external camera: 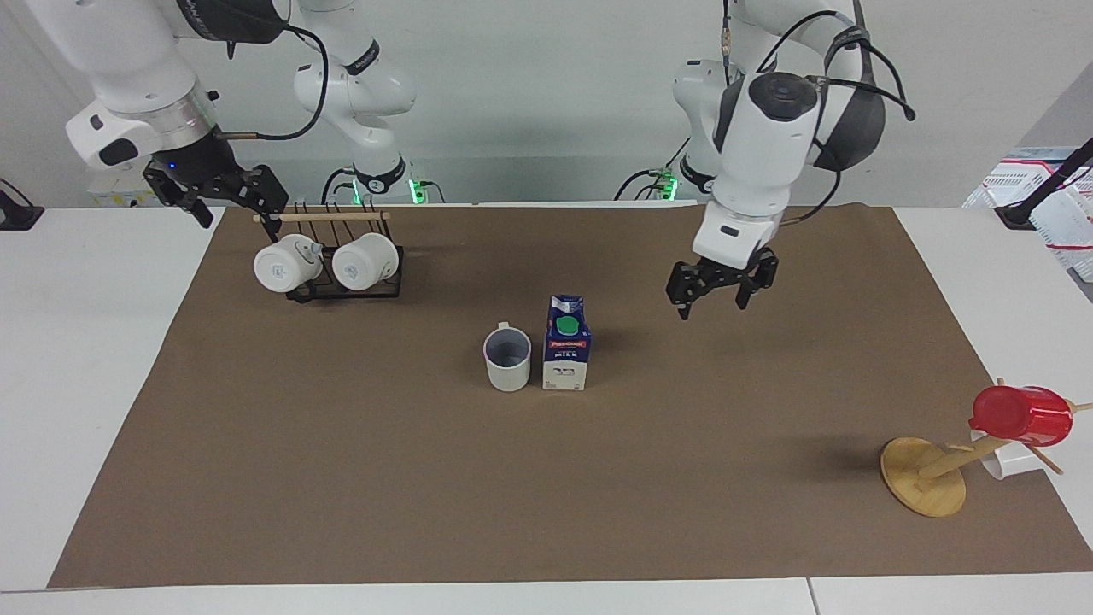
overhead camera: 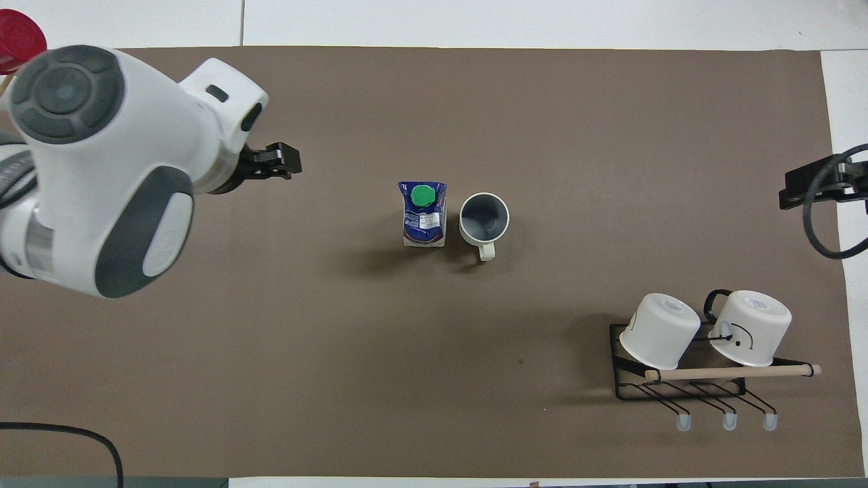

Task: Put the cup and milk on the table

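Observation:
The off-white cup [external camera: 507, 359] stands upright on the brown mat of the table [external camera: 427, 478], handle toward the robots. The milk carton [external camera: 566, 342] stands upright right beside it, toward the left arm's end. Both also show in the overhead view: the cup [overhead camera: 484, 218] and the milk [overhead camera: 424, 213] on the mat [overhead camera: 407, 373]. My left gripper [external camera: 716, 299] is open and empty, raised over bare mat well clear of the milk, toward the left arm's end; in the overhead view it [overhead camera: 274, 163] pokes out from under the arm. My right gripper [external camera: 226, 201] waits open beside the mug rack, at the mat's edge [overhead camera: 814, 190].
A black wire rack [external camera: 341, 286] holds two rounder white mugs [external camera: 286, 265] at the right arm's end near the robots. A wooden mug tree [external camera: 924, 477] with a red cup [external camera: 1020, 414] stands at the left arm's end. A white crate [external camera: 1055, 201] sits off the table's corner.

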`<action>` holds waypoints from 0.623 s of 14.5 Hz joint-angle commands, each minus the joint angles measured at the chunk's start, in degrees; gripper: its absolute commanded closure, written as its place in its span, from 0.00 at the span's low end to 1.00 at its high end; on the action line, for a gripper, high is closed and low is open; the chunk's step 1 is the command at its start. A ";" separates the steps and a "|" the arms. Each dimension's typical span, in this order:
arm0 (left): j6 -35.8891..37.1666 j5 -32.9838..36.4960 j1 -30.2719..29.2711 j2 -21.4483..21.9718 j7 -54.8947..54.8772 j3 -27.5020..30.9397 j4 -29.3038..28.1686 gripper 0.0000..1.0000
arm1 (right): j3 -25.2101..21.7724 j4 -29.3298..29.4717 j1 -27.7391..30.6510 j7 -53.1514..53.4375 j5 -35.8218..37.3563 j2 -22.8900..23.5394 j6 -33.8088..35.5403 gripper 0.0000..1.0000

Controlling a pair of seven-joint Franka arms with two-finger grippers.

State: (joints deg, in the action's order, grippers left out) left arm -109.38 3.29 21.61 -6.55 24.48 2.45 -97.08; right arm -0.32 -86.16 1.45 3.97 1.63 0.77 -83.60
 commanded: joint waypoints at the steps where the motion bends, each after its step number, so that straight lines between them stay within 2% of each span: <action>1: 1.71 0.32 -6.20 2.33 -8.36 -0.70 -1.88 0.00 | 0.58 0.11 1.01 0.25 -0.84 0.02 0.63 0.00; 6: 5.66 -3.37 -17.72 4.00 -25.24 -0.43 -1.71 0.00 | 0.58 0.11 1.01 0.25 -0.84 0.02 0.63 0.00; 9: 6.11 -3.46 -20.46 4.27 -26.41 -0.17 -1.01 0.00 | 0.58 0.11 0.92 0.25 -0.84 0.02 0.63 0.00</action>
State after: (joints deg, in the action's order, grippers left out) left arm -104.35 0.58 2.38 -3.85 -0.89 2.63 -97.24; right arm -0.32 -86.16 1.45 3.97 1.63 0.77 -83.60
